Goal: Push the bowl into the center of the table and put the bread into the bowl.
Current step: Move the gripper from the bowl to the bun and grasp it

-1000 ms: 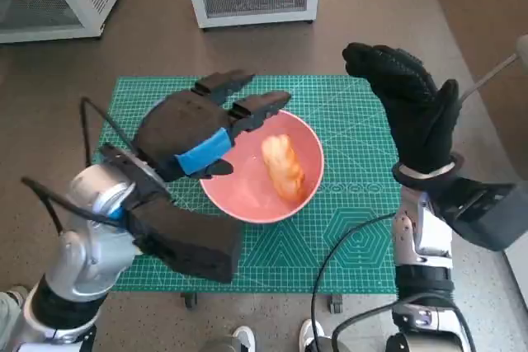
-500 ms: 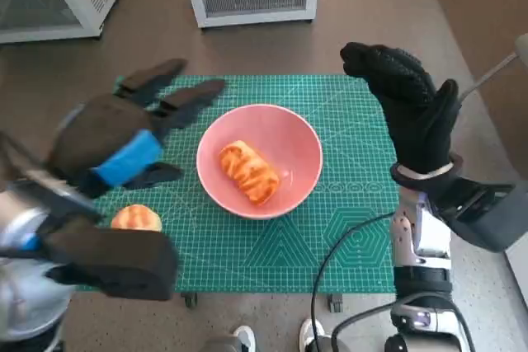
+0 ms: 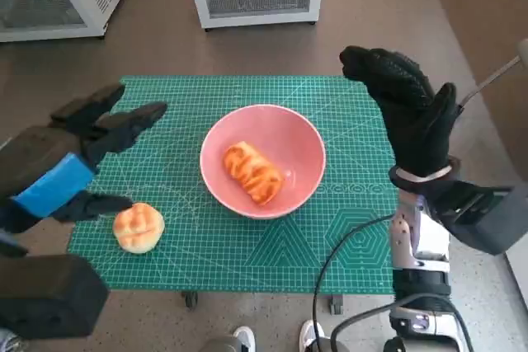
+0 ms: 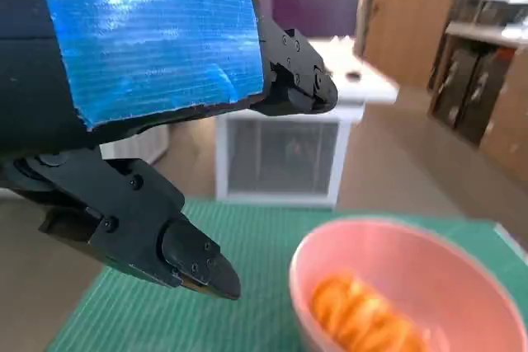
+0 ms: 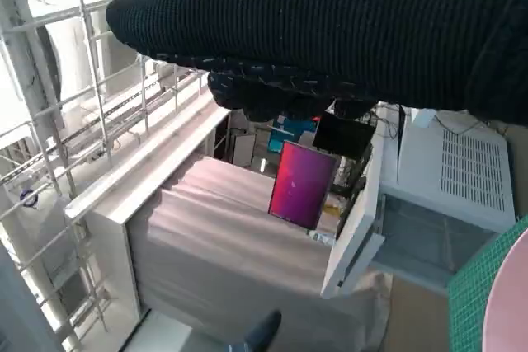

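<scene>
One bread in the bowl [image 3: 262, 125], round bun [image 3: 139, 227] outside.
My left robot hand [image 3: 62, 162] is spread, empty; I'd cup the soft, light bun's sides gently.

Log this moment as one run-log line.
bowl: mat center | bread: in bowl | round bun: on mat | left hand: open | right hand: open, raised

Pink bowl [image 3: 262, 161] mid-table — a golden bread [image 3: 252, 172] inside it.
</scene>
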Tool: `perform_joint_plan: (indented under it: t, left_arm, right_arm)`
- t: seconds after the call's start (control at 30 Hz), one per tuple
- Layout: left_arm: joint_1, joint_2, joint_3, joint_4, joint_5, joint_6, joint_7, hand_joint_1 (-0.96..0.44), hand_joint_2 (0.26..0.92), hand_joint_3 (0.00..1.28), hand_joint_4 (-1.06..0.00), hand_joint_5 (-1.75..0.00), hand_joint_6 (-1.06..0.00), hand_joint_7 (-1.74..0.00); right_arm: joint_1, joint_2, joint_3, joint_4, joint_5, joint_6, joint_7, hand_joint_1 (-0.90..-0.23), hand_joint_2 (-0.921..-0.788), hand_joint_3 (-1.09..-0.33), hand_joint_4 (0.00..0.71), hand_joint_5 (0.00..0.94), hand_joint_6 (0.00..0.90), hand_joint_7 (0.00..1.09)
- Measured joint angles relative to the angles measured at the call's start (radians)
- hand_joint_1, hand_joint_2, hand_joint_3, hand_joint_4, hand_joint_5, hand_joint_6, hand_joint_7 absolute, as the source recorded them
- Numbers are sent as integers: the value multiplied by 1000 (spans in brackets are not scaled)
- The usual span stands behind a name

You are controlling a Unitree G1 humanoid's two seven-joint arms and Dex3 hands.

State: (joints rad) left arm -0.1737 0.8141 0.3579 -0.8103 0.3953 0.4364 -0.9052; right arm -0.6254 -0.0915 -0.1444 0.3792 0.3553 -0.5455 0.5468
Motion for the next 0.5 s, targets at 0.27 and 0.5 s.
perform_joint_plan:
  t: [0.27,0.5]
  left_arm:
    - [107,74,37,-28,-65,47,-89,-50,712,0,-115,-6,-297,0]
    - [155,108,15,-21,-82,90,-97,-58,704,0,-137,-10,-307,-4]
  right_arm:
    - [0,0,-1,0,4,9,0,-638,-921,-696,181,0,75,382]
    - [0,0,-1,3,5,11,2,-637,-921,-695,181,0,74,383]
